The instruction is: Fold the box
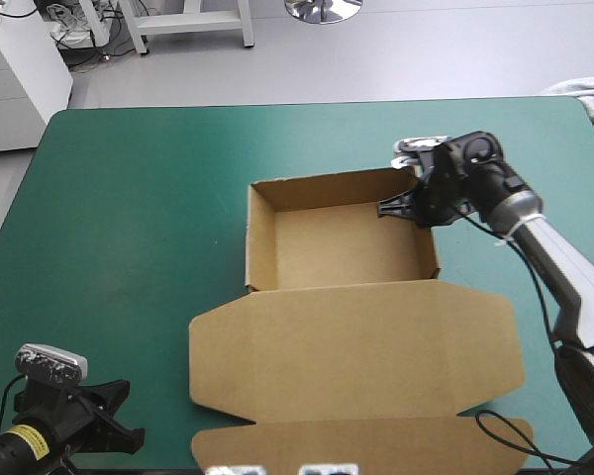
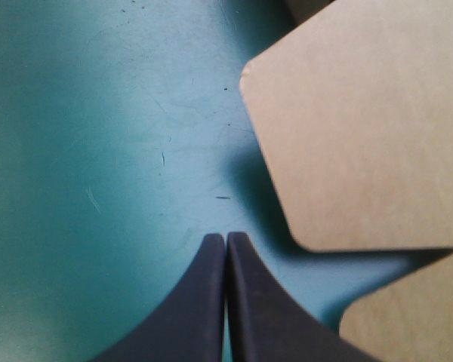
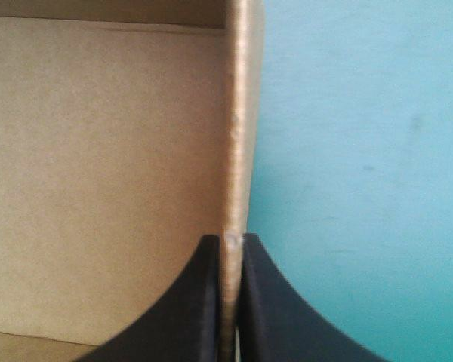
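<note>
The brown box lies mid-table as an open tray with its walls raised. Its lid lies flat toward the near edge. My right gripper is at the tray's far right corner. In the right wrist view, this gripper is shut on a tray wall, with the tray floor on one side and the cover on the other. My left gripper is near the table's near left corner. The left gripper is shut on nothing over bare cover, just beside the lid's rounded corner.
The lid's front flap reaches the table's near edge and shows beside my left gripper as the flap. Teal-green cover spreads left of and beyond the box. A pale cloth lies at the far right corner.
</note>
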Action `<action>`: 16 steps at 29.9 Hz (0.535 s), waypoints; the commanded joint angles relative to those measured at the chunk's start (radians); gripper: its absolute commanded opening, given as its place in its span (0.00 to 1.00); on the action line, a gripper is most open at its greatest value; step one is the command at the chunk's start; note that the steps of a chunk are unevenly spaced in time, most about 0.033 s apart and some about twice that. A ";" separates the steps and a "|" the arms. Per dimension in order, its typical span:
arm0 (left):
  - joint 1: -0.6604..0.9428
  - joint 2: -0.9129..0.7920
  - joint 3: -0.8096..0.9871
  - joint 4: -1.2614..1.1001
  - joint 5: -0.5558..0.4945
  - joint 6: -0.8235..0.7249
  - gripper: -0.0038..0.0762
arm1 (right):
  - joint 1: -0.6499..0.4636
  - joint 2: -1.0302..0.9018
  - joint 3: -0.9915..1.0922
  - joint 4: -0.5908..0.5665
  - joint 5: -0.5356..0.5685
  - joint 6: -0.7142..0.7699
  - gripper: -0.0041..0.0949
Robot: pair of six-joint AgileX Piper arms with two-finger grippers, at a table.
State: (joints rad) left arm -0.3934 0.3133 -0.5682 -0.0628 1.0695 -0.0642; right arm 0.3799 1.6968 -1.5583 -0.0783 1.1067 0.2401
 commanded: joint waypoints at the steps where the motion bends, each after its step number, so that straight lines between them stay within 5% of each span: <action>1: -0.004 0.010 -0.023 -0.015 -0.054 -0.007 0.04 | -0.138 -0.107 -0.033 -0.073 0.058 -0.041 0.02; 12: -0.004 0.010 -0.023 -0.015 -0.054 -0.007 0.04 | -0.718 -0.215 -0.031 -0.045 0.129 -0.240 0.02; 16: -0.004 0.010 -0.023 -0.022 -0.052 -0.007 0.04 | -0.920 -0.213 0.002 0.165 0.052 -0.275 0.02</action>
State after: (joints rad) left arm -0.3934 0.3133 -0.5675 -0.0628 1.0695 -0.0668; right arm -0.4288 1.5244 -1.5536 -0.0351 1.1994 0.0400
